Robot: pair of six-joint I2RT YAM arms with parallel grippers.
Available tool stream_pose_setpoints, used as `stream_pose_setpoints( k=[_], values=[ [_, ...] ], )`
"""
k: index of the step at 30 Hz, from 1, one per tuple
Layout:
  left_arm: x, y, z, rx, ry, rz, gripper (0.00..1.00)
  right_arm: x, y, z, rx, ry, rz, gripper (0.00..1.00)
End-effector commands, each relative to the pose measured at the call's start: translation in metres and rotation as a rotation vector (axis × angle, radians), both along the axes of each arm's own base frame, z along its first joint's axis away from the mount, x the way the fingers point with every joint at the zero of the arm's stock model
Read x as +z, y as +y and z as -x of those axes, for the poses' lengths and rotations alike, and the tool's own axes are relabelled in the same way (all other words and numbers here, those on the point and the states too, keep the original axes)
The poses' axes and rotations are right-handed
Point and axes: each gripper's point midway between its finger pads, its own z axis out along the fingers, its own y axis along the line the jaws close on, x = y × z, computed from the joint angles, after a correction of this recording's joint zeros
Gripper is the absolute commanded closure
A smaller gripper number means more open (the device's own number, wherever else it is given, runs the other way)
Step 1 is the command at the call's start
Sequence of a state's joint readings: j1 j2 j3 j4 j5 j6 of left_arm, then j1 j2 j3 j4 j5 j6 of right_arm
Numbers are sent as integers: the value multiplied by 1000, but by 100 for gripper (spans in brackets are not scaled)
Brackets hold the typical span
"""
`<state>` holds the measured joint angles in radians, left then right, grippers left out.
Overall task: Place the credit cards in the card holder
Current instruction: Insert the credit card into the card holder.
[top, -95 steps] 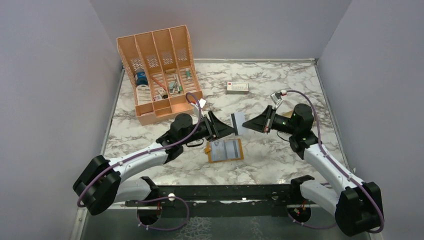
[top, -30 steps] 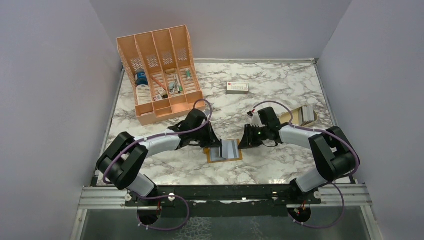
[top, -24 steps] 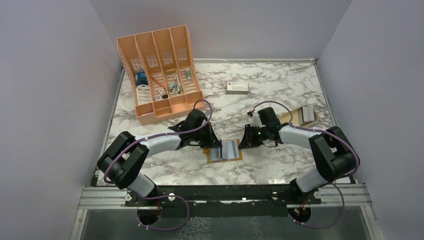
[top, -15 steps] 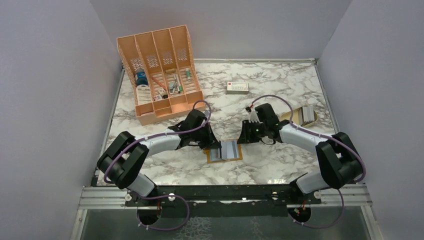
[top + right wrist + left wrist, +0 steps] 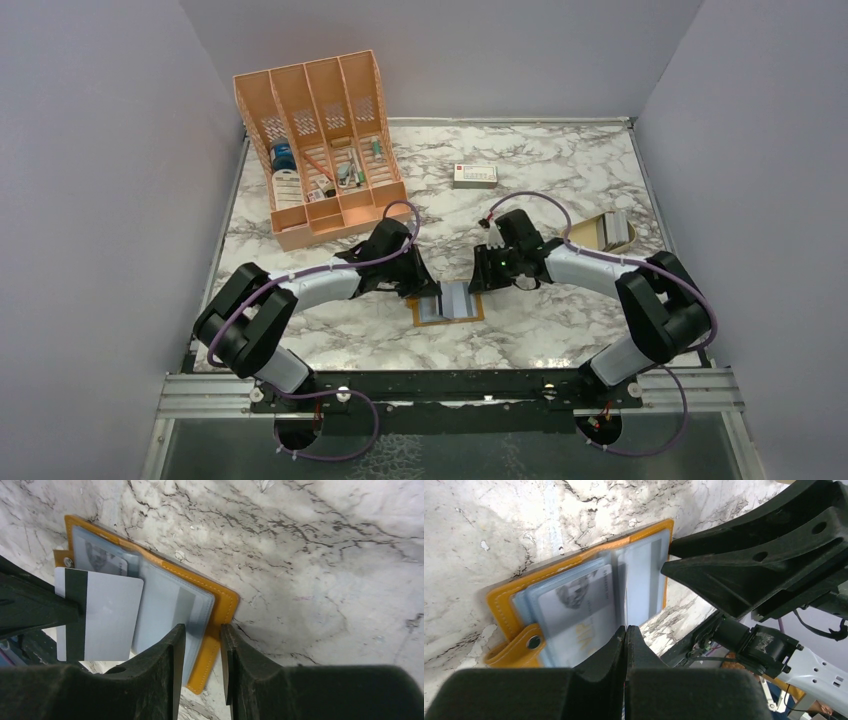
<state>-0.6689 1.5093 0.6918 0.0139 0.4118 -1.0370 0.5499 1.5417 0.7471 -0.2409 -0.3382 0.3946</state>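
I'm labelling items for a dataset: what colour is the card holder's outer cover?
The card holder is mustard-orange outside. It shows best in the right wrist view.

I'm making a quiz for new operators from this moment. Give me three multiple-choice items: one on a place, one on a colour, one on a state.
1. Where does the card holder lie? A: against the far wall. B: between the left claw and the right claw. C: at the near edge.
2. What colour is the stripe on the credit card in the left claw? A: black. B: red. C: green.
3. How is the right claw? A: shut on the card. B: shut, empty. C: open.
Key: 1 B, it sits between both in the top view; 2 A, a black band runs along the card; 3 C, its fingers stand apart, holding nothing.
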Motion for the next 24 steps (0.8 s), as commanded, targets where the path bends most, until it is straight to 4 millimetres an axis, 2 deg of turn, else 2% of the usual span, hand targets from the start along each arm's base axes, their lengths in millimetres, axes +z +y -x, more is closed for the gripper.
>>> stream_pose_setpoints(
  k=[1, 7, 17, 24],
  values=[
    [3, -2, -2, 3, 5, 15, 100, -9, 2, 3, 25, 0, 44, 69],
    [0, 1, 0, -1, 36, -20, 100, -15, -8, 5, 2, -9, 85, 73],
    [21, -2, -4, -7, 1, 8, 100, -24, -17, 5, 2, -15, 132, 83],
    [16, -2, -4, -15, 20, -2, 100, -27, -17, 11, 1, -4, 117, 84]
  ],
)
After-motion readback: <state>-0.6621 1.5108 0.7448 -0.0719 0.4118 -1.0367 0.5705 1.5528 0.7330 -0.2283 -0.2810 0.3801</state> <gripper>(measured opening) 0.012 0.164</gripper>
